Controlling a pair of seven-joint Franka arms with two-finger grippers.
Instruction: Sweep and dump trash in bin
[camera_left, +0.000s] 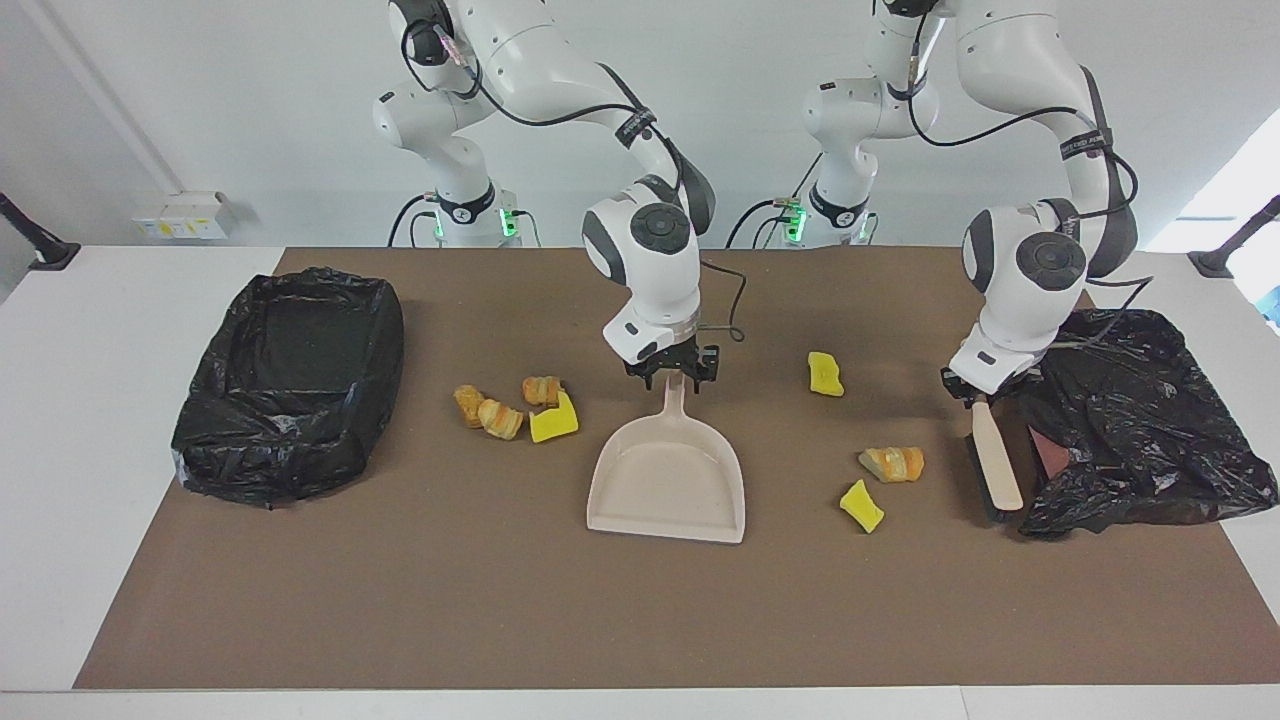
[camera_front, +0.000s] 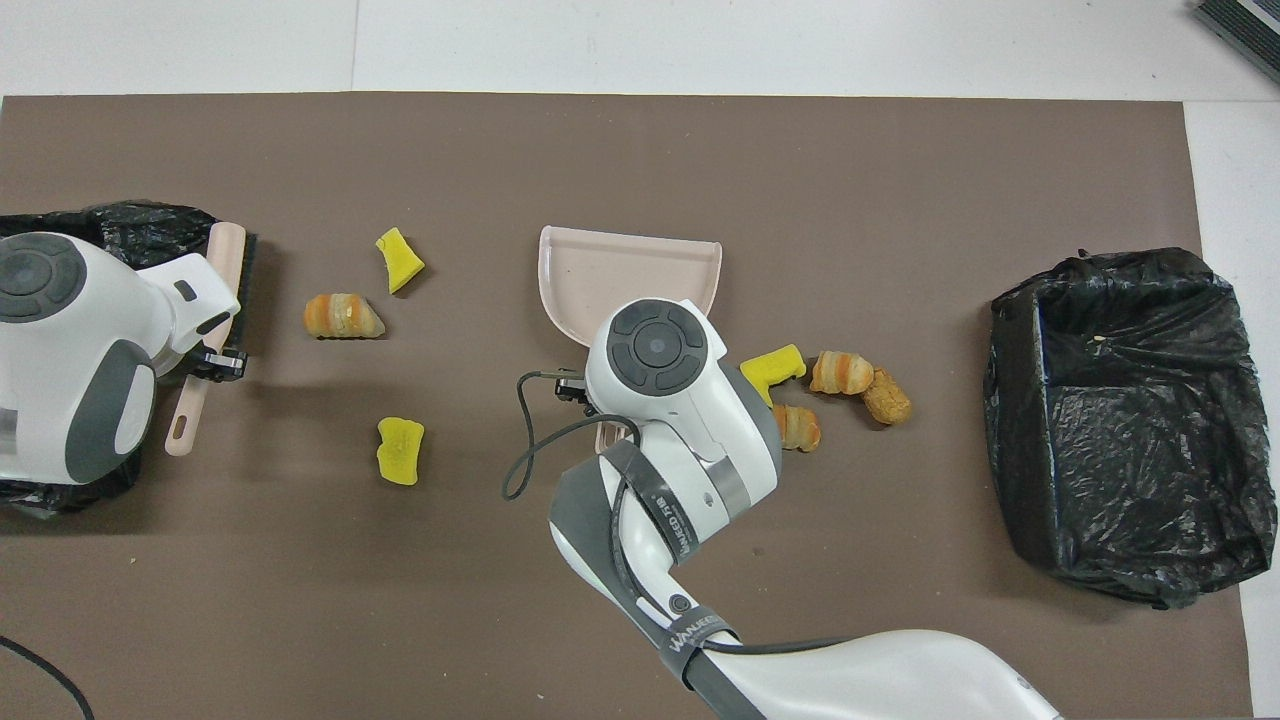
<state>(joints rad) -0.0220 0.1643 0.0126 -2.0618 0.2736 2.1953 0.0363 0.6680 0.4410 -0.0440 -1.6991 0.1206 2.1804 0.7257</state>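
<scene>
Reading clock directions off the overhead view with the dustpan (camera_left: 668, 480) at the centre. The right hand (camera_left: 675, 378) is sitting at the dustpan's handle at about 6 o'clock, presumably to hold the pan steady as the catcher. It's not actually gripping yet.

The left hand (camera_left: 982, 397) is clamping the handle of the brush (camera_left: 995, 465) out at 9 o'clock, with the bristles down by the worktop (camera_left: 500, 600), right beside the crumpled black bag (camera_left: 1130, 420). Looks like it's lining up to push stuff toward the pan.

The trash is all lying loose on the worktop, none in the pan:
- yellow wedges: three, one (camera_left: 553, 420) at 4 o'clock, two (camera_left: 825, 373) (camera_left: 862, 505) on the 9 o'clock side
- bread chunks: four, three (camera_left: 500, 418) bunching up at 4 o'clock, one (camera_left: 892, 463) at 9 o'clock

So seven pieces. Also one dustpan, one brush and two black-lined containers. The open bin (camera_left: 290, 380) is waiting at 3 o'clock.
</scene>
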